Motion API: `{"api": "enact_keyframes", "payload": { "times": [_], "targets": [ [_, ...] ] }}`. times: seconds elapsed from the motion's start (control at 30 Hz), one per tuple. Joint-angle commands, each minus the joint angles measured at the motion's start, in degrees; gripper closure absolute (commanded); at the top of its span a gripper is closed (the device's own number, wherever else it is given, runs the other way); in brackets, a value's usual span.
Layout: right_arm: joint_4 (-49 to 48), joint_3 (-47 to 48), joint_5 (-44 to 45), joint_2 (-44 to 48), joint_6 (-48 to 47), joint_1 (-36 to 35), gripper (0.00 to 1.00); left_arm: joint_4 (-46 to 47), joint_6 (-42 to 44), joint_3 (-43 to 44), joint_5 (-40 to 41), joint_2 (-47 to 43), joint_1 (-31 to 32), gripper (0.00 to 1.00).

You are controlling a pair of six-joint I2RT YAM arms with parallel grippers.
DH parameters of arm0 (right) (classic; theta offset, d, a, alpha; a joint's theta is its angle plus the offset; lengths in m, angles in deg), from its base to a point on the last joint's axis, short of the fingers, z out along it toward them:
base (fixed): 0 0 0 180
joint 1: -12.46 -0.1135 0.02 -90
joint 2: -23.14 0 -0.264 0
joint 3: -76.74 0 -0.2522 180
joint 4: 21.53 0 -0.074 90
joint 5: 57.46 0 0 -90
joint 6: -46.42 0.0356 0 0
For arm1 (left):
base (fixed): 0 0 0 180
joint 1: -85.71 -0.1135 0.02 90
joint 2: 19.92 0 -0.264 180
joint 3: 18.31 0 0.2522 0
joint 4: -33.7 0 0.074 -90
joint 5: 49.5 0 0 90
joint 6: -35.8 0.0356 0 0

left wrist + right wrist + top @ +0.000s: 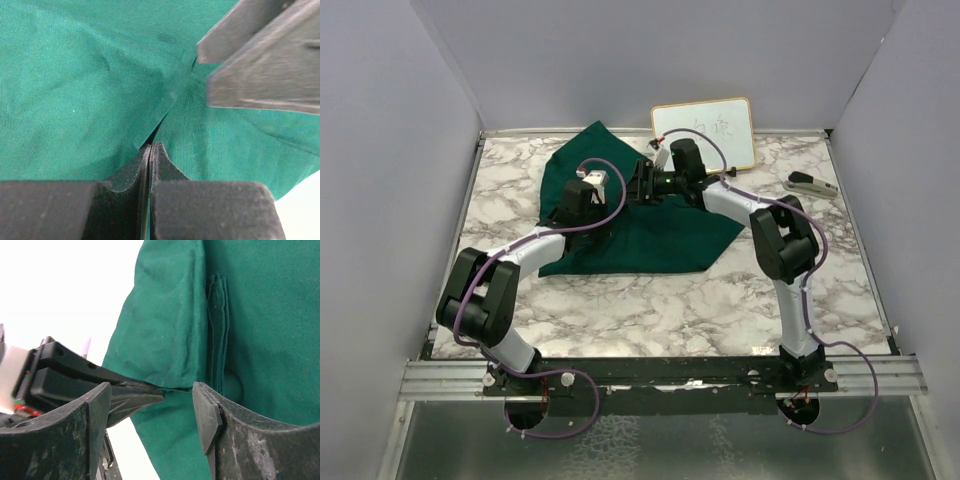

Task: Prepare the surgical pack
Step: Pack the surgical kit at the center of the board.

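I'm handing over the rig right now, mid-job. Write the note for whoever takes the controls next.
Left gripper: shut, pinching a fold of the large dark green cloth sheet.
Right gripper: open, empty, right beside the left one at the same fold.
Where: the cloth lies folded over itself on the white marble table, in front of the gold-framed whiteboard. Small steel tray, silver scissor-like instruments and white gauze squares are not in sight.
Done: cloth partly folded over.
To do: probably finishing the wrap; check for the contents first.
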Motion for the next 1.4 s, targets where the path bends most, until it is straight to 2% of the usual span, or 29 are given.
{"api": "enact_keyframes", "payload": {
  "times": [0.0, 0.17, 0.4, 0.57, 0.63, 0.7, 0.73, 0.87, 1.0, 1.03, 1.13, 1.23, 1.3, 1.37],
  "targets": [
    [1.8, 2.4, 1.1, -3.6, 2.4, -0.6, 0.35, 2.6, -0.6, 0.2, -3.5, 0.6, 0.7, 1.0],
    [4.7, 3.0, 6.4, -3.6, -1.0, -0.6, 0.36, 2.3, 0.1, 0.3, -4.5, 0.6, 0.7, 1.0],
    [5.5, 3.8, 5.3, -4.7, -2.5, -0.7, 0.4, 2.3, -0.3, 1.3, -5.2, 1.5, 0.7, 1.0],
    [5.5, 2.7, 6.9, -4.6, -4.5, -0.7, 0.37, 1.9, -0.1, 1.7, -5.5, 1.8, 0.7, 1.0],
    [5.8, 3.6, 5.3, -5.7, -4.4, -0.7, 0.39, 2.0, 0.0, 1.7, -5.5, 1.9, 0.7, 1.0],
    [6.2, 4.5, 4.9, -6.4, -4.2, -0.7, 0.43, 1.4, 0.2, 2.1, -6.0, 2.2, 0.7, 0.99],
    [5.9, 4.3, 5.3, -6.3, -4.2, -0.7, 0.47, 0.6, 0.4, 2.6, -6.3, 2.2, 0.7, 0.94],
    [6.2, 4.2, 6.7, -5.8, -6.5, -0.7, 0.68, -1.5, 1.4, 3.0, -7.4, 0.0, 0.6, 0.69],
    [6.0, 4.3, 6.9, -5.7, -8.8, -0.7, 0.94, -3.0, 1.1, 2.8, -10.0, -4.7, -0.5, 0.55],
    [6.3, 4.4, 7.3, -5.7, -9.6, -0.7, 0.98, -4.0, 1.0, 2.6, -10.4, -6.2, -1.0, 0.53],
    [6.7, 4.1, 8.7, -5.1, -12.3, -0.6, 0.99, -7.2, -0.8, -0.5, -11.5, -12.3, -4.8, 0.5],
    [7.3, 3.8, 9.3, -4.7, -14.9, -0.5, 0.99, -5.7, -5.7, -8.2, -18.8, -20.2, -15.3, 0.49],
    [7.3, 3.9, 8.6, -4.8, -16.3, -0.4, 0.99, -3.2, -9.8, -13.6, -25.0, -24.0, -22.9, 0.54],
    [7.1, 3.9, 8.3, -5.0, -16.5, -0.3, 0.99, -0.4, -14.2, -17.5, -30.1, -24.8, -27.3, 0.6]
  ]
}}
